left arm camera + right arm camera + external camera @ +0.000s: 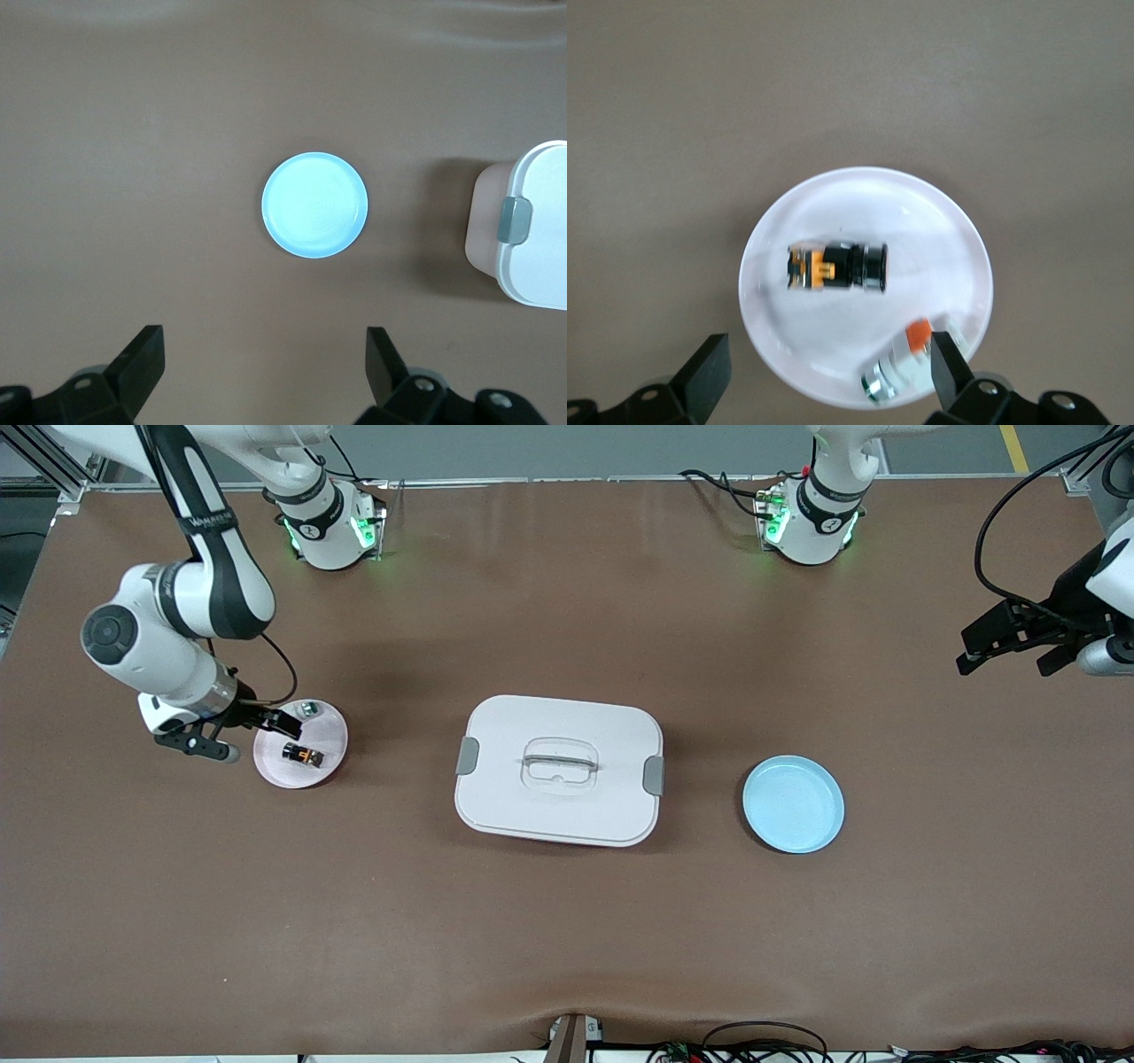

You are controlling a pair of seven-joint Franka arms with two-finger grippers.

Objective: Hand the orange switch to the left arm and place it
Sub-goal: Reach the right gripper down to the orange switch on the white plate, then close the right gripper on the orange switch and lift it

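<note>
Right claw [285,724] first: I am hovering it over the edge of the pink plate [270,766] at the right arm's end of the worktop [567,939], its fingers [707,370] spread wide with nothing between them. In my right wrist view the orange switch [836,266] is lying on its side near the middle of that plate, black barrel at one end and orange block at the other, untouched. A second small piece, white with an orange bit [902,365], is sitting near the plate's rim, close beside one of my fingers but apart from the switch, and I am judging it the main thing to avoid. To do this pick well, I am planning to centre the claw over the switch, line the fingers up across its narrow body so it cannot roll away, and descend straight so the far finger is not nudging the white piece. My left claw [1010,642] is waiting high near the left arm's end of the worktop, also wide and empty, looking down on the blue plate [314,204]. Between the two plates the box [560,771] is standing with its lid on, so I am expecting to lift the switch well up and meet the left claw clear of the box for the handover.
</note>
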